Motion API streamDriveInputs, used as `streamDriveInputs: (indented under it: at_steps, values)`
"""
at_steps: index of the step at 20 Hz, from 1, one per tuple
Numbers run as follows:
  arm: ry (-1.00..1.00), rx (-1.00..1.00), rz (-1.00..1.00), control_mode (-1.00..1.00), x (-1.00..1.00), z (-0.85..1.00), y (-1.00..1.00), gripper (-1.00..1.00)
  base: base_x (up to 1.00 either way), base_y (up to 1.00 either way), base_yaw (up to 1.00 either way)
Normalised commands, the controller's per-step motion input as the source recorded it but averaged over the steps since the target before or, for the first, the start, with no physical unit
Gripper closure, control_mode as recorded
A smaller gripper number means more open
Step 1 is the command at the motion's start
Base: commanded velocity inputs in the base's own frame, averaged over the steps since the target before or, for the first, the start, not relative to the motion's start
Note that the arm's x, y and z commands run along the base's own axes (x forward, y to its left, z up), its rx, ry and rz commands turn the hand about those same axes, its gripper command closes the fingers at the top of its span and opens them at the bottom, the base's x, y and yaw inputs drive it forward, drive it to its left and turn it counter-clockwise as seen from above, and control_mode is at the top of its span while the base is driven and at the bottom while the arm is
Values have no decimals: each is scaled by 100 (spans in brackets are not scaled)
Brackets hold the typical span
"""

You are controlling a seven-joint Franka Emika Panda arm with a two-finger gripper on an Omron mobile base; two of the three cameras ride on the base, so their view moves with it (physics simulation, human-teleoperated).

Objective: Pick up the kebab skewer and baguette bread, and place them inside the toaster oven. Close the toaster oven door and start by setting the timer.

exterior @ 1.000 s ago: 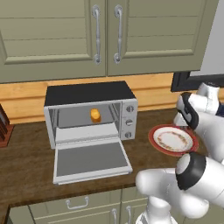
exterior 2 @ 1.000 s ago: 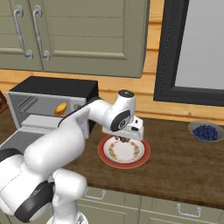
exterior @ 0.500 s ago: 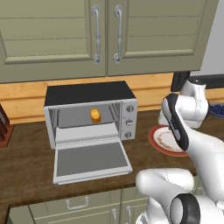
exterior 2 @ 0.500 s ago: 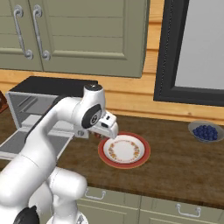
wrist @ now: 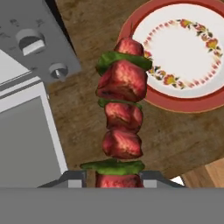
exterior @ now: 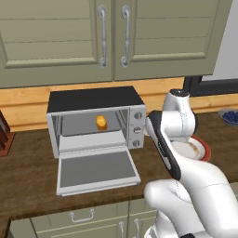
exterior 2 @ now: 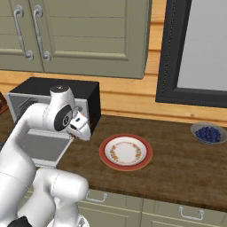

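one kebab skewer [wrist: 122, 118] clamped in the tool [wrist: 111, 177], beside plate [wrist: 188, 57] and toaster oven [exterior: 95, 122]

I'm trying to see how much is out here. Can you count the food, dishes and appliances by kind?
Food: 3, kebab skewer, baguette bread, blueberries
Dishes: 2, plate, bowl
Appliances: 1, toaster oven
Total: 6
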Motion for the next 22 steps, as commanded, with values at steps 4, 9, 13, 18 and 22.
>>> streamDriveInputs:
  at_steps: [4,9,13,18,22]
  values:
    - [0,0,-8,-100,0,0,91,100,0,0,0]
    - [0,-1,-7,-100,0,0,94,100,0,0,0]
    - [0,-2,-6,-100,0,0,87,100,0,0,0]
    - [-6,0,-1,-100,6,0,54,100,0,0,0]
    - [-12,0,9,-100,7,0,44,100,0,0,0]
